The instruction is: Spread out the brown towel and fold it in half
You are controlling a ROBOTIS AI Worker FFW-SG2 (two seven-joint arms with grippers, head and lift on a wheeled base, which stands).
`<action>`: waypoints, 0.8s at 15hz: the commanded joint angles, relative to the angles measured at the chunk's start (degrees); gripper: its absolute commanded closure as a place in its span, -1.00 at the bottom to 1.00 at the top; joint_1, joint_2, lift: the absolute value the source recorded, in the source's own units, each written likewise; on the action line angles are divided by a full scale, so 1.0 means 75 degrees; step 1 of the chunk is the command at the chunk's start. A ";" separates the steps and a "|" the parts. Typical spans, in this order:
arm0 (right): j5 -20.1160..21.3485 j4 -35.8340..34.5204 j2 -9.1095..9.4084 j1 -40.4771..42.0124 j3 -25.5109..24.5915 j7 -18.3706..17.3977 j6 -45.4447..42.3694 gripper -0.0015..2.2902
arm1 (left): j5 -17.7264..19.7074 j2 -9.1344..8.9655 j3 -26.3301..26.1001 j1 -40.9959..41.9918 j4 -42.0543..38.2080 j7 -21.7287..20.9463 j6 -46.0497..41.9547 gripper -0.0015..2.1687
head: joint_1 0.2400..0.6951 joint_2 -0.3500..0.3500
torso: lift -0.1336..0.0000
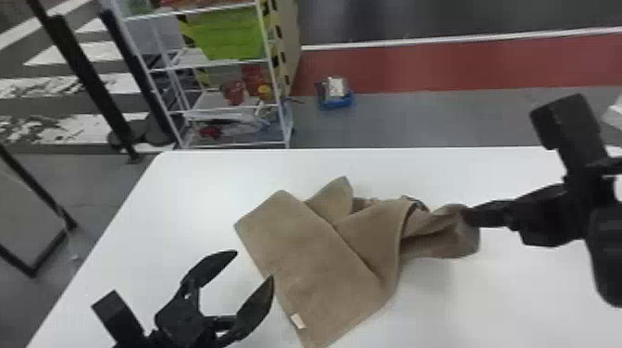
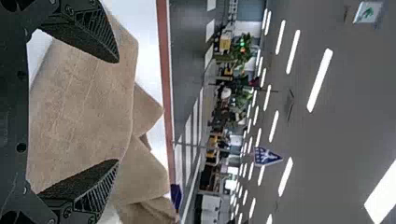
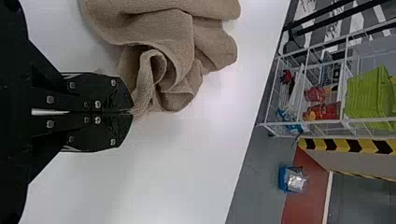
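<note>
Left gripper (image 1: 254, 264), lower left, fingers apart; brown towel (image 1: 319, 259), centre, rumpled; right gripper (image 1: 468, 216), centre right, clamped on towel.

L gripper (image 1: 254, 264) spread wide, brn towel (image 2: 84, 107) beyond tips.

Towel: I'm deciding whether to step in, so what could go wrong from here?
The right hand pinches only an edge of the towel, which may slip out. It is bunched there, so lifting might keep its folds. The open left hand holds nothing, so pulling could drag the towel across the table.
</note>
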 commanded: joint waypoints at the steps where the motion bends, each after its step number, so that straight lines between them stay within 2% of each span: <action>1: -0.0115 0.0067 -0.0001 -0.0094 -0.0164 0.0000 0.0157 0.14 | -0.0522 -0.0032 -0.0627 0.0000 -0.0038 -0.0186 0.0545 -0.86 | 1.00 0.32 | -0.85; 4: -0.0233 0.0079 0.0046 -0.0129 -0.0152 0.0000 0.0157 0.14 | -0.1237 -0.0032 -0.1330 0.0000 0.0009 -0.0291 0.0709 -0.81 | 1.00 0.10 | -0.85; 6: -0.0244 0.0161 0.0058 -0.0141 -0.0152 -0.0012 0.0157 0.14 | -0.1659 -0.0032 -0.1541 -0.0012 -0.0026 -0.0373 0.0709 -0.81 | 1.00 -0.05 | -0.85; 9: -0.0291 0.0173 0.0070 -0.0141 -0.0152 -0.0012 0.0157 0.14 | -0.2139 -0.0032 -0.1506 -0.0012 -0.0108 -0.0807 0.0803 -0.80 | 1.00 -0.13 | -0.85; 12: -0.0373 0.0231 0.0093 -0.0141 -0.0176 -0.0023 0.0157 0.14 | -0.2971 -0.0032 -0.1541 -0.0012 -0.0214 -0.0854 0.1108 -0.80 | 1.00 -0.15 | -0.85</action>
